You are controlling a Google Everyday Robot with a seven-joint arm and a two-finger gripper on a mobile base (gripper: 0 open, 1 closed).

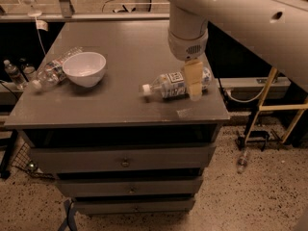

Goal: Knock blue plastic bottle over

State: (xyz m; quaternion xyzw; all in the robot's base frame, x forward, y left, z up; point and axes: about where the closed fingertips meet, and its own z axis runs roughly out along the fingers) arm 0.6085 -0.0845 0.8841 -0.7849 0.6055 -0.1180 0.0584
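- The blue plastic bottle (168, 85) lies on its side on the right front part of the table (120, 107), with its white cap pointing left. On this evidence the knock-over is judged done.
- The gripper (194, 83) hangs straight down from the arm and crosses the bottle's base end, touching it or just above it. Whether it is open, closed or clasping the bottle cannot be told.
- Risk: the bottle is round and near the front and right edges. A sideways drag or snag as the gripper lifts could roll it off the table.
- The white bowl (84, 69) and the slimmer bottle (50, 72) sit well apart at the left, and a collision with them is judged unlikely.
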